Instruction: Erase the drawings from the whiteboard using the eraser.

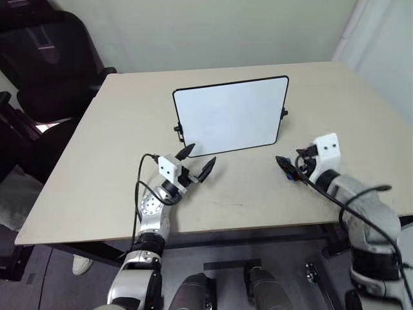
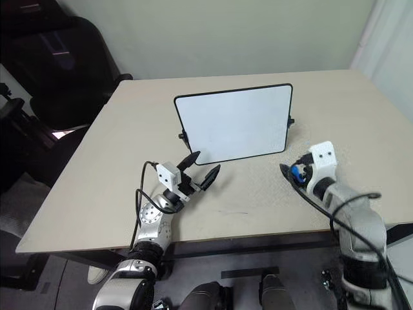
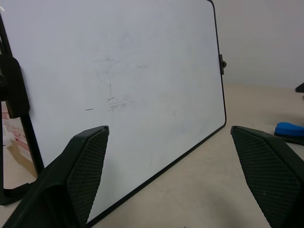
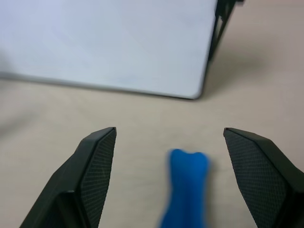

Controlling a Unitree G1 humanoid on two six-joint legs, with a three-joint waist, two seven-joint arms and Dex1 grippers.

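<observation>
Your right gripper (image 4: 168, 178) stands partly open with nothing held; the eraser (image 4: 186, 190) lies on the table (image 1: 129, 116) between its fingers (not touching either). The whiteboard (image 1: 232, 116) stands just beyond, wiped nearly clean. Your left gripper (image 1: 195, 161) is open and empty too.

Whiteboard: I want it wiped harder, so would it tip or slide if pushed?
Probably. The whiteboard stands nearly upright on the smooth table, propped by small side clips, so a firm push may slide or topple it.
</observation>
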